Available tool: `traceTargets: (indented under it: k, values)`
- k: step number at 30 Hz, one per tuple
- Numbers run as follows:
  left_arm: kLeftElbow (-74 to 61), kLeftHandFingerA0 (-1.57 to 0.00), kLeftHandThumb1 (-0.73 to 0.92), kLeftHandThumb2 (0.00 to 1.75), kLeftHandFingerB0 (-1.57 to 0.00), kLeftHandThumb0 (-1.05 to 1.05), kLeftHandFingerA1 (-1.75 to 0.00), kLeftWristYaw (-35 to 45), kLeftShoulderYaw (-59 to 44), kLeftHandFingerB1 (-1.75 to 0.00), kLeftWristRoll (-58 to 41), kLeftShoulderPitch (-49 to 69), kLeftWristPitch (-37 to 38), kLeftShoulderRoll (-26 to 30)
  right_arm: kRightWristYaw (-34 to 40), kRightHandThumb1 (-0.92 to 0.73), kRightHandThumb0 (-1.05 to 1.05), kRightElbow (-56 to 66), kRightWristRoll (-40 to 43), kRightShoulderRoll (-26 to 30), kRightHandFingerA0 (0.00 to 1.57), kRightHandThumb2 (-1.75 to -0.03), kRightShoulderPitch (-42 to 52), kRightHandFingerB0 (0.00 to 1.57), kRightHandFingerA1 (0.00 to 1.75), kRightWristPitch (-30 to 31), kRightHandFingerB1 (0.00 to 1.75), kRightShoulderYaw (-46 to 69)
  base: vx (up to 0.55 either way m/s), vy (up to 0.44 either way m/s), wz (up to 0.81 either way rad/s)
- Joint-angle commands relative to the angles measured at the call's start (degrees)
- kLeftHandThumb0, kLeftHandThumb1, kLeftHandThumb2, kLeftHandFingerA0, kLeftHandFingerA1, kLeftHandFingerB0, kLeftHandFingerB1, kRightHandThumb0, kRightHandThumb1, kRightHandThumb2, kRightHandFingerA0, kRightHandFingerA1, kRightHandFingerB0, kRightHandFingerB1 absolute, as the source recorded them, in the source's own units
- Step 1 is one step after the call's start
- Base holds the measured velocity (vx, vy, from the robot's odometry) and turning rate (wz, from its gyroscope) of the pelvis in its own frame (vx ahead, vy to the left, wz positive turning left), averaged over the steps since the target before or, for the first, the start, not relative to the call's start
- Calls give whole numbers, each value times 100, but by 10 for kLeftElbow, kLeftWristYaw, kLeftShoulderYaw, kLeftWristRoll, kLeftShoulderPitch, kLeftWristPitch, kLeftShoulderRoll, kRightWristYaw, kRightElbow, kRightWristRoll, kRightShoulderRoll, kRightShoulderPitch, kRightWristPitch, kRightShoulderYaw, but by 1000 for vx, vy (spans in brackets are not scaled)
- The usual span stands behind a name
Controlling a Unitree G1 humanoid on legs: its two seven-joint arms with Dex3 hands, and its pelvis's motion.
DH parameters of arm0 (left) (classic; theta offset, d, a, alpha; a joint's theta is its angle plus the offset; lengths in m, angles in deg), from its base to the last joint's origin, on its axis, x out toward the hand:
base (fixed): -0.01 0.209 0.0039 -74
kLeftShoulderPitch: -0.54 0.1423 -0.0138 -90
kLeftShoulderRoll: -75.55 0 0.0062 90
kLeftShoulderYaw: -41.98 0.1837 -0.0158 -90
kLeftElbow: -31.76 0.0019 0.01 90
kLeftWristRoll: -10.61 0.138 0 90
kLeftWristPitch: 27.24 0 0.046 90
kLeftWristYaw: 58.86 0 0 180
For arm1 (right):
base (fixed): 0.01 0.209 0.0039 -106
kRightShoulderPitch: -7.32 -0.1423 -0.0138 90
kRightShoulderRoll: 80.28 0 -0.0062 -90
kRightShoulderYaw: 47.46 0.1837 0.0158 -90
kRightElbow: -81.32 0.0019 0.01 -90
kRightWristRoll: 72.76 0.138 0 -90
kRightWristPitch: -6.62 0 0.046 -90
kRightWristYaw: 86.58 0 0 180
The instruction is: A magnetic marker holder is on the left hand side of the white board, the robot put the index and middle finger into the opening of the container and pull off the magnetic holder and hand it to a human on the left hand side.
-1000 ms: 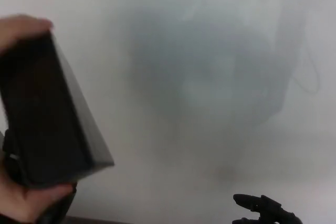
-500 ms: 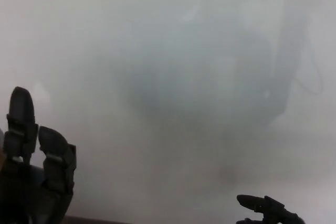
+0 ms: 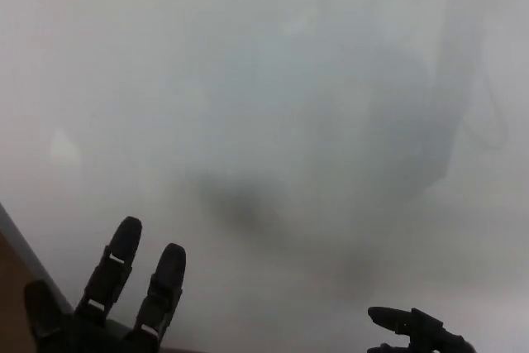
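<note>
A hazy whiteboard (image 3: 273, 80) fills the view. At its lower left corner the left hand (image 3: 107, 307) is empty, fingers (image 3: 116, 266) spread. At the bottom edge, the right hand (image 3: 417, 332) barely shows, its state unclear. The marker holder is out of sight.

Looked like an office or classroom: a glossy white wall-mounted whiteboard (image 3: 273, 80) w/ blurred reflections filled the view.

The whiteboard (image 3: 273, 105) fills nearly the whole frame. The left robot hand (image 3: 107, 303) is seen at the lower left before it, the right robot hand (image 3: 413, 332) at the lower right.
</note>
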Motion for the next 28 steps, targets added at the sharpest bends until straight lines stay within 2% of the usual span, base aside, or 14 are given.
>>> traceTargets:
  k: [1,4,5,8,9,11,12,13,14,15,16,17,18,28]
  values:
    - [232,-47,67,61,-27,-84,-43,-169,209,-30,525,-10,408,104,15,-75,-57,-3,-12,14,81,-63,14,65,50,1,45,-8,0,0,0]
    - [242,-45,67,61,-28,-85,-43,-175,215,-30,526,-1,422,106,15,-75,-57,-3,-16,13,81,-63,24,65,50,-4,45,-11,0,0,0]
    - [245,-25,52,89,-17,-86,-48,-167,214,-39,518,29,430,105,18,-75,-58,-5,-22,12,81,-63,55,65,50,-16,45,-16,0,0,0]
    - [252,-25,52,89,-17,-86,-48,-155,213,-39,507,75,445,103,22,-75,-58,-7,-31,12,81,-63,102,65,50,-33,45,-23,0,0,0]
    - [256,-20,66,61,-16,-86,-33,-155,217,-27,512,85,459,103,17,-73,-58,-9,-24,9,81,-62,114,66,50,-36,45,-21,0,0,0]
    - [264,-20,66,61,-16,-86,-33,-156,224,-27,519,96,477,104,9,-73,-58,-12,-16,6,81,-62,130,66,50,-40,45,-17,0,0,0]
    - [268,-10,66,61,-13,-84,-29,-153,224,-25,517,97,483,103,11,-74,-57,-11,-16,6,81,-62,133,66,49,-41,45,-17,0,0,0]
    - [275,-10,66,61,-13,-84,-29,-150,224,-25,513,94,489,102,14,-74,-57,-9,-18,6,81,-62,133,66,49,-40,45,-18,0,0,0]
    - [277,0,58,95,-15,-93,-38,-151,225,-26,512,92,488,103,15,-74,-56,-8,-19,6,81,-62,133,65,49,-39,45,-19,0,0,0]
    - [281,0,58,95,-15,-93,-38,-154,228,-26,511,91,488,104,16,-74,-56,-5,-20,6,81,-62,135,65,49,-38,45,-19,0,0,0]
    - [282,-9,55,74,-11,-91,-28,-155,229,-22,514,87,493,106,15,-74,-56,-6,-19,6,80,-62,130,65,49,-37,44,-19,0,0,0]
    - [284,-9,55,74,-11,-91,-28,-156,231,-22,516,84,499,107,14,-74,-56,-6,-18,5,80,-62,127,65,49,-36,44,-18,0,0,0]
    - [285,-8,52,92,-10,-84,-28,-158,231,-25,516,79,501,107,13,-74,-57,-5,-17,5,80,-62,122,66,49,-34,44,-18,0,0,0]
    - [302,-3,56,93,-15,-89,-39,-172,234,-34,515,51,514,105,17,-74,-58,6,-19,7,81,-63,98,64,49,-21,45,-19,0,0,0]
